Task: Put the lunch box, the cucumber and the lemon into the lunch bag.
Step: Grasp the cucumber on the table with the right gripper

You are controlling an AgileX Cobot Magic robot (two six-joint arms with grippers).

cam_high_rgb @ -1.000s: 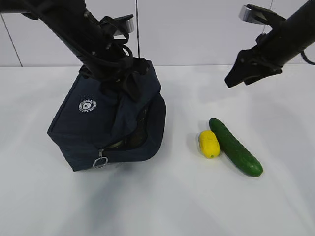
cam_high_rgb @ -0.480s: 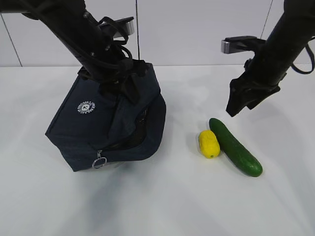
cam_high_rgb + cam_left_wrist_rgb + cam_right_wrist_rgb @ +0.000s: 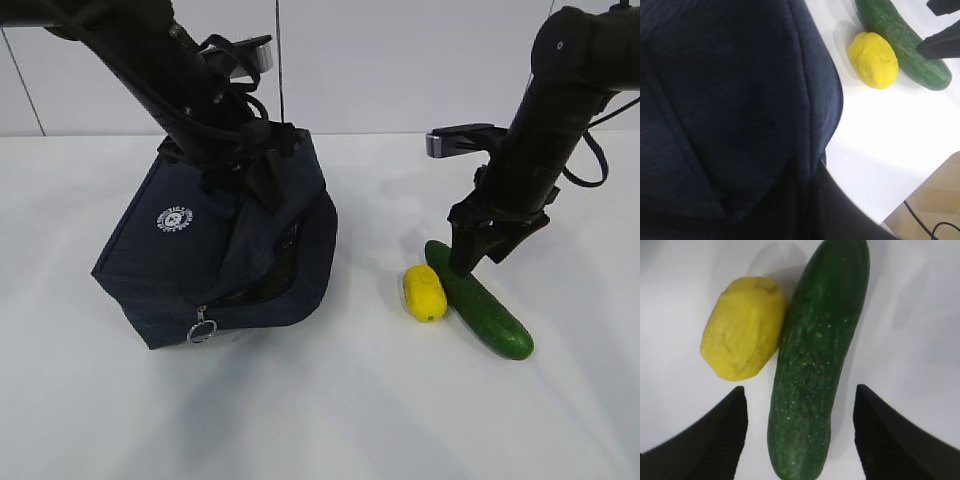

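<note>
- In the exterior view, your right gripper (image 3: 478, 255) hangs at right of centre, directly above the upper-left end of the long, dark green, smooth cucumber (image 3: 480, 301).
- The cucumber lies flat on the white table (image 3: 400, 420), its long axis slanting from middle right of the frame down toward the lower right corner.
- In the right wrist view, the cucumber (image 3: 820, 360) runs top to bottom through the frame centre, and the two dark fingertips (image 3: 720, 435) sit in the lower left and lower right corners, one on each side of it.
- The right jaws are spread wide, well clear of the cucumber's flanks. They hold nothing and do not appear to touch anything.
- The small, bright yellow, oval lemon (image 3: 424, 292) lies just beside the cucumber on its left, seemingly touching it. In the right wrist view the lemon (image 3: 744, 327) sits close above the left fingertip, so in your judgement a closing grasp risks nudging it.
- The right arm is clearly the nearer one to both fruits.
- The dark navy fabric lunch bag (image 3: 215, 250) with a white round logo stands at left of the exterior view, its zipper parted.
- Your left gripper is buried in the bag's top at upper left. It is closed.
- The lunch box is not clearly visible.
</note>
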